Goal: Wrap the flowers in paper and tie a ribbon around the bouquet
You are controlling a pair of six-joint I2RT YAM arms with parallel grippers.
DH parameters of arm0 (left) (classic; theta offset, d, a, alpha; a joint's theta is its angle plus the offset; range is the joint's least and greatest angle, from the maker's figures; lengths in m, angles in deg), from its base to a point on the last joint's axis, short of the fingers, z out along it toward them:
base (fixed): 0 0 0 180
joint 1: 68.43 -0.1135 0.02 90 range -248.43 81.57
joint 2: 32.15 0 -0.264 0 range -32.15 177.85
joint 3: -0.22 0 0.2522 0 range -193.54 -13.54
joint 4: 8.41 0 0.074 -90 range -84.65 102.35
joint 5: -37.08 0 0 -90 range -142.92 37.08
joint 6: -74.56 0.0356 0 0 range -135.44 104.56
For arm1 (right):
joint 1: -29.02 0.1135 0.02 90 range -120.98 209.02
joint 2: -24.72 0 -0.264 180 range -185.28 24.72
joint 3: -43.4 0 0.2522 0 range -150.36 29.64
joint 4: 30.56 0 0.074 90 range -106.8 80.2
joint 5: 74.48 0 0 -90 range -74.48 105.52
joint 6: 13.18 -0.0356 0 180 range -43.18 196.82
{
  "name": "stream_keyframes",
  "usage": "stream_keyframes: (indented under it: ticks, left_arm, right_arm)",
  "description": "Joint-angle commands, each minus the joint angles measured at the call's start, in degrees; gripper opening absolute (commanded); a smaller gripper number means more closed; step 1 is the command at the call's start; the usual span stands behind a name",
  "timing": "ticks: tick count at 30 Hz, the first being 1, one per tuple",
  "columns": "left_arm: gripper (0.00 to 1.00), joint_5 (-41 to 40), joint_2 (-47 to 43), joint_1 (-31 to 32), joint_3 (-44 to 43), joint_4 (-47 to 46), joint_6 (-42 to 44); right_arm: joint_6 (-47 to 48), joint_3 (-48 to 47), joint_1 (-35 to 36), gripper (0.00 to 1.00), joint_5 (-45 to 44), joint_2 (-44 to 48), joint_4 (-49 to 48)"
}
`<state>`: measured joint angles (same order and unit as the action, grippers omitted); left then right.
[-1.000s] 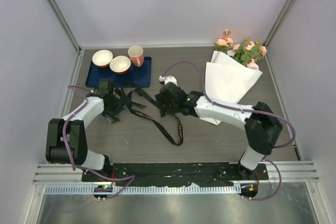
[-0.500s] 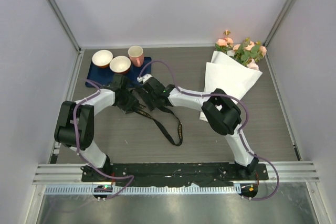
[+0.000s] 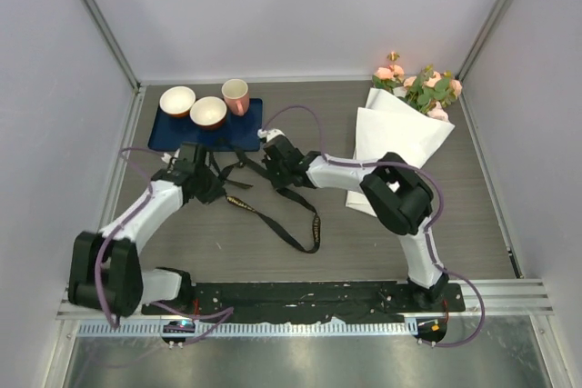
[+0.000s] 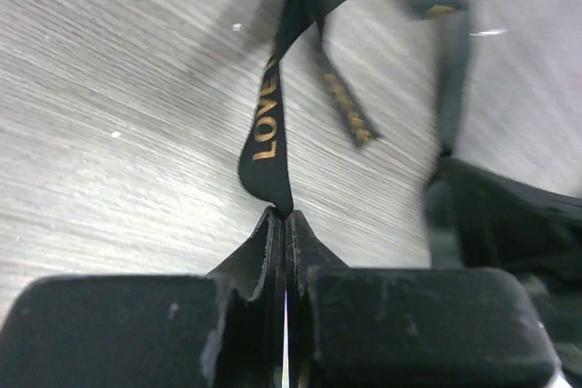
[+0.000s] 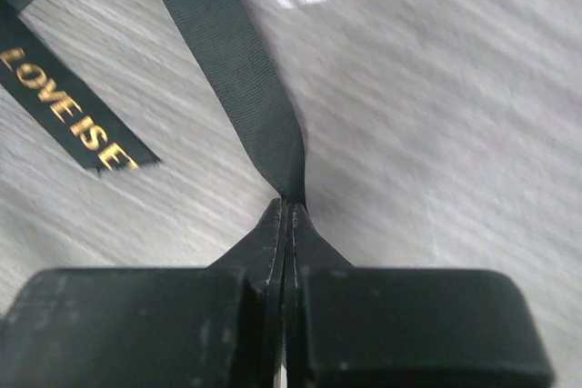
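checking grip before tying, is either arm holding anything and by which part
Both hold the ribbon. The left gripper pinches a fold beside its gold lettering; the right gripper pinches a plain gathered stretch.

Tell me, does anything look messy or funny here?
Only the ribbon: it sprawls in loose loops on the table, not tied around the bouquet at the far right. The left end effector and right end effector each pinch it.
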<state>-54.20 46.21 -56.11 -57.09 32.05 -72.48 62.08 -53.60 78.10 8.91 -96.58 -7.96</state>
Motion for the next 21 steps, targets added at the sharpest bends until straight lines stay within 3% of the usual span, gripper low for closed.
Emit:
stream_keyframes:
  ticks: [1,4,6,10,11,13,15,19,21]
  left_arm:
    - [0.00,-2.1,-14.7,0.2,-2.4,9.3,3.3]
    - [0.00,-7.8,-22.6,0.2,-6.3,16.2,3.2]
    - [0.00,-12.9,-27.5,0.1,-8.8,18.7,2.1]
    - [0.00,-17.8,-32.0,-0.1,-11.4,20.3,1.2]
    - [0.00,-18.5,-32.0,0.0,-11.9,20.4,1.6]
    - [0.00,-18.8,-31.5,-0.1,-13.5,20.2,2.0]
    - [0.00,-15.9,-30.7,-0.1,-13.5,18.4,3.9]
    - [0.00,0.5,-26.4,0.0,-10.3,10.7,4.1]
    - [0.00,5.0,-22.2,0.5,-9.1,9.2,3.9]
  right_arm:
    - [-8.4,7.3,0.1,0.00,-3.3,11.7,5.0]
    - [-17.4,12.7,0.1,0.00,-13.8,20.1,13.6]
    - [-25.7,18.6,1.3,0.00,-20.2,30.9,20.3]
    - [-39.1,26.8,3.0,0.00,-36.4,50.7,30.9]
    - [-41.3,27.2,2.8,0.00,-38.9,57.3,37.4]
    - [-47.0,27.4,2.4,0.00,-46.9,62.6,44.1]
    - [-49.5,27.3,-2.7,0.00,-49.1,68.2,53.4]
    - [-42.8,29.4,-16.0,0.00,-48.2,74.4,54.8]
    - [-41.7,30.2,-20.7,0.00,-49.5,75.7,55.0]
